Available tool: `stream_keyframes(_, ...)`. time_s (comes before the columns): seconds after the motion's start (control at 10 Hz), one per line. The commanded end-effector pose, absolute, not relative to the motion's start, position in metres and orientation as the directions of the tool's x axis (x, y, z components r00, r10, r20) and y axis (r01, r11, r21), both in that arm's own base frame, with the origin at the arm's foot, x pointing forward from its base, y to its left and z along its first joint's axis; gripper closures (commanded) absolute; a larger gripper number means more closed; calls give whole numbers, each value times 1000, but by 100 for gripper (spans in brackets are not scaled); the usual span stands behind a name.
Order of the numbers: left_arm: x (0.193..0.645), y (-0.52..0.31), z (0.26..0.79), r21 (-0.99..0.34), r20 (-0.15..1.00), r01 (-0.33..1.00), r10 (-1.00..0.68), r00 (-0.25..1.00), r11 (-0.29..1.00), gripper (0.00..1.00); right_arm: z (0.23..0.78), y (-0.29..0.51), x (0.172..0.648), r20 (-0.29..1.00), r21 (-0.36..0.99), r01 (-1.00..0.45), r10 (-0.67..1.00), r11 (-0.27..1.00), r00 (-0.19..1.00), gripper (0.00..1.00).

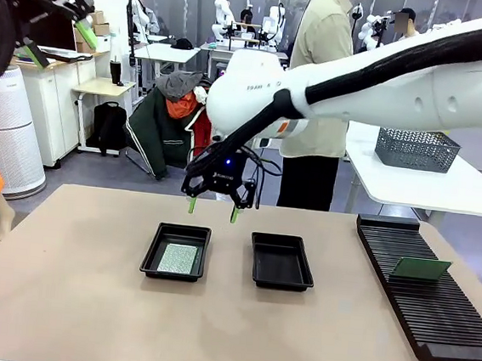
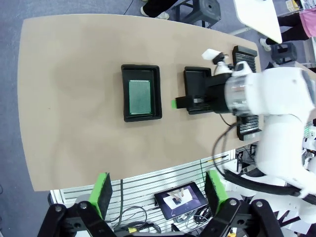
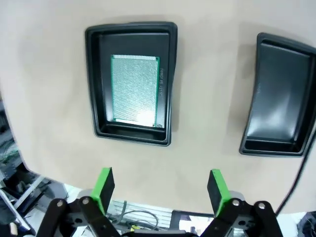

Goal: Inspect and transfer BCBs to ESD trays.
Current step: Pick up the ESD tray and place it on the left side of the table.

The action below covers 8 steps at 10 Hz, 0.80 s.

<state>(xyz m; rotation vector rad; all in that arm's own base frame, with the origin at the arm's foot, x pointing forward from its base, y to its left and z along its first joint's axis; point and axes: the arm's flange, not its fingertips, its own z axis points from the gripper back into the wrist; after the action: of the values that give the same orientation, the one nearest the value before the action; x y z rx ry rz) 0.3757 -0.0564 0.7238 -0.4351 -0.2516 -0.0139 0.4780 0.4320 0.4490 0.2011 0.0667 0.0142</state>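
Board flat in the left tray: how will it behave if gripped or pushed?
Probably stiff and light: the BCB looks thin, flat and unbent. Likely awkward to grab: it lies flat on the floor of the ESD tray, walls all round. A push would probably slide it to a wall.

Left pincer (image 2: 159,195) high above the bench (image 2: 74,98), green-padded fingers (image 2: 103,195) spread wide, nothing between them. On the bench, one black ESD tray (image 2: 141,71) holds a green BCB (image 2: 139,96) lying flat inside its rim. A second ESD tray (image 2: 193,79) sits beside it, apart, partly covered by the white right arm (image 2: 281,113). Black ribbed rack (image 2: 245,53) beyond, mostly hidden. A tablet (image 2: 180,200) shows below the bench edge.
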Motion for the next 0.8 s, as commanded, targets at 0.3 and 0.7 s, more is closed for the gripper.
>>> stream_keyframes(0.3, 408, -111, 663, -303, 182, 28, 29, 983, 952, 0, 469, 335, 450, -58, 483, -31, 68, 875, 996, 0)
stream_keyframes(0.7, 435, -161, 595, -215, 125, 27, 0, 992, 976, 0, 474, 272, 439, -49, 602, -23, 66, 798, 997, 0)
